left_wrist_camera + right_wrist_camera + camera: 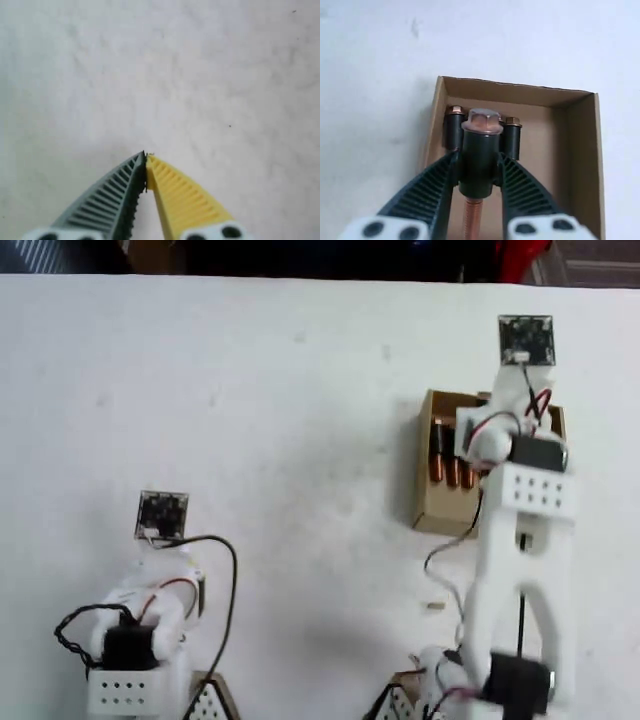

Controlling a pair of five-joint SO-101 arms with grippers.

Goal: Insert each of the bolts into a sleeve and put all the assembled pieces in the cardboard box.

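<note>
**Right arm.** The right pincer (479, 167) is found pinching a black sleeve (479, 150) between its two fingers, which grip the sleeve by its sides. A copper bolt (481, 121) is seated in that sleeve. Its hex head is seen at the end beyond the fingertips, and its threaded shank projects from the other end, back between the fingers. The grip is taken on the sleeve rather than the bolt, and this is judged to keep the pair together while it is carried.

**Box.** The cardboard box (580, 150) lies open beneath and just beyond the fingertips. Three assembled pieces (454, 131) are noted inside it, just beyond the held sleeve, one to each side and one partly hidden behind it. They lie parallel against the box wall. The held piece is aligned with the middle one, and the free space to their right is judged to be its intended resting place. The deposit is judged not yet made, since the piece is clamped above the box floor.

**Left arm.** The left pincer (145, 161) is pressed together with nothing between its fingers. It is held over the counter (200, 75), well apart from the box, and is judged to be parked out of the way.
</note>
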